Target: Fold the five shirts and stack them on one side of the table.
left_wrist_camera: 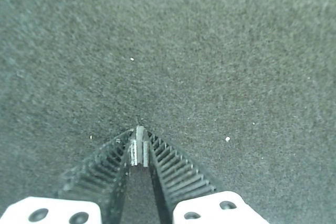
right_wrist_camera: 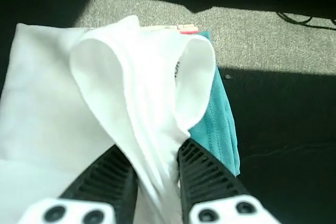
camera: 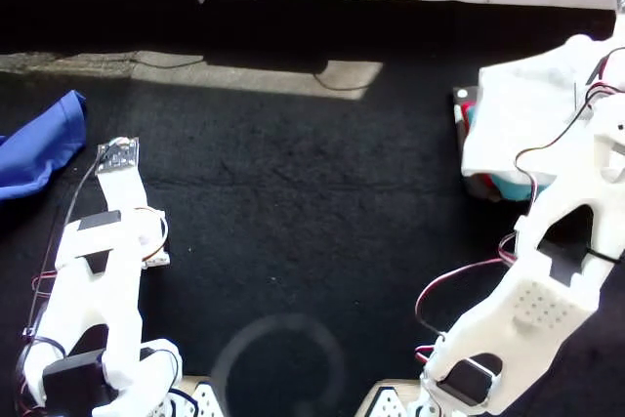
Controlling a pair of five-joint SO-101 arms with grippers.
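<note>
A white shirt [camera: 527, 109] lies on top of a stack at the table's right side, with a teal shirt [camera: 513, 187] peeking out beneath it. My right gripper [right_wrist_camera: 157, 156] is shut on a raised fold of the white shirt [right_wrist_camera: 142, 77], and the teal shirt [right_wrist_camera: 215, 124] shows beside it. A blue shirt [camera: 39, 144] lies crumpled at the far left edge. My left gripper [left_wrist_camera: 139, 148] is shut with nothing in it, just above the dark cloth-covered table [left_wrist_camera: 210, 51]; in the high view it [camera: 117, 155] sits right of the blue shirt.
The black table cover [camera: 312, 192] stretches between the arms. A sunlit strip [camera: 244, 75] crosses the back. Red and black cables [camera: 459, 280] loop beside the right arm. A dark folded shirt shows at the stack's left edge.
</note>
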